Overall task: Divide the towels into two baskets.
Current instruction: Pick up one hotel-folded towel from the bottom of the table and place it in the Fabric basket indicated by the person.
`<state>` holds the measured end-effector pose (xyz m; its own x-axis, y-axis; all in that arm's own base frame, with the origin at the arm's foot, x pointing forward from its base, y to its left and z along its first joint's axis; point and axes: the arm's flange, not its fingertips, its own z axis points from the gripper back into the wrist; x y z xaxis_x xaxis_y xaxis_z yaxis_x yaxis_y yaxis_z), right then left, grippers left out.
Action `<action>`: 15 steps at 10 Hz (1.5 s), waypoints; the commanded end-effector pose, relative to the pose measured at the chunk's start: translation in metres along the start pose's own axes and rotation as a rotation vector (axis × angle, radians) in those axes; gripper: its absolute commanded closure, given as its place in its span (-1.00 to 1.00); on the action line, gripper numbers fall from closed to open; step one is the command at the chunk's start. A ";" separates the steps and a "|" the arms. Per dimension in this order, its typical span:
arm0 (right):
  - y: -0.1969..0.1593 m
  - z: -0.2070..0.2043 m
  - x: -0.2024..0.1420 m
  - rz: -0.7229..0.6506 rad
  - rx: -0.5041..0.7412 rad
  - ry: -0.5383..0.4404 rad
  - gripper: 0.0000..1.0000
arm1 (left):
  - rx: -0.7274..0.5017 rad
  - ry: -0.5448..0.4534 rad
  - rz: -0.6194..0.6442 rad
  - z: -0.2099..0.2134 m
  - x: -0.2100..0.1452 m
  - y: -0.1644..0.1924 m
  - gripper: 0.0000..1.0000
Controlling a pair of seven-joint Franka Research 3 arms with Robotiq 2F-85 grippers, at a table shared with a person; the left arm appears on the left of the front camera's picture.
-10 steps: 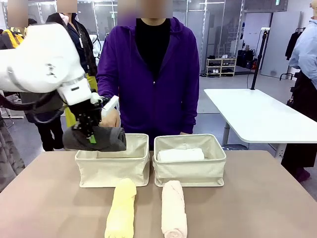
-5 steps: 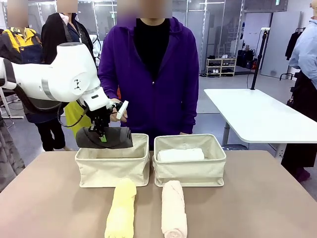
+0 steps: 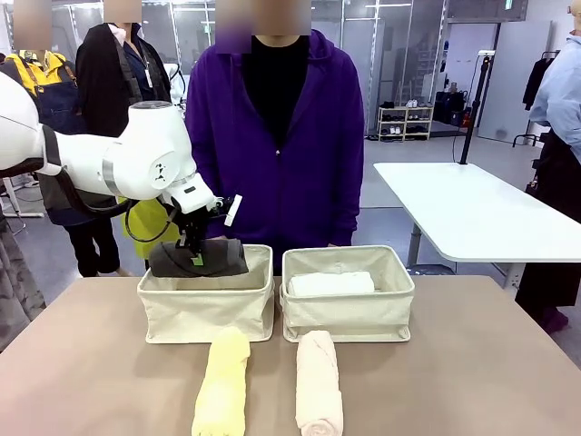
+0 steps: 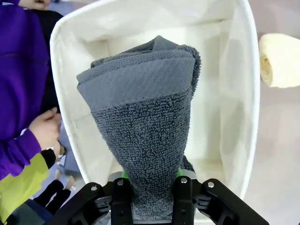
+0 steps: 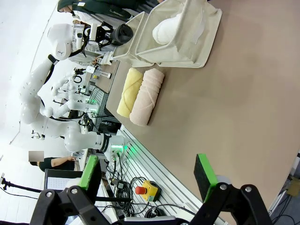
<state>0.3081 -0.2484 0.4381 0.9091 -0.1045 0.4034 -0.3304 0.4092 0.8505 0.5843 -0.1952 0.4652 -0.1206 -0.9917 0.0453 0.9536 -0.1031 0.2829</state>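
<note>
My left gripper is shut on the dark grey towel, holding it low over the left basket. In the left wrist view the grey roll hangs from between the jaws above that basket's open inside. A white towel lies in the right basket. The pale yellow towel and the pale peach towel lie side by side on the table in front of the baskets. My right gripper is open above bare tabletop, nothing between its green pads.
A person in a purple hoodie stands right behind the baskets, one hand close to the left basket's far wall. A white table stands at the back right. The brown tabletop is free to the right of the rolls.
My left arm has carried the grey towel rightward and down, from beside the left basket's left edge to over its opening.
</note>
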 end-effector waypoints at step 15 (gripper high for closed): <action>0.004 0.002 -0.003 0.009 -0.006 0.009 -1.00 | -0.011 -0.045 0.016 -0.008 0.010 0.008 -0.84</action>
<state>0.3081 -0.2484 0.4382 0.9090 -0.1046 0.4034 -0.3303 0.4093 0.8505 0.5911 -0.2079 0.4599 -0.1165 -0.9878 0.1030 0.9600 -0.0854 0.2668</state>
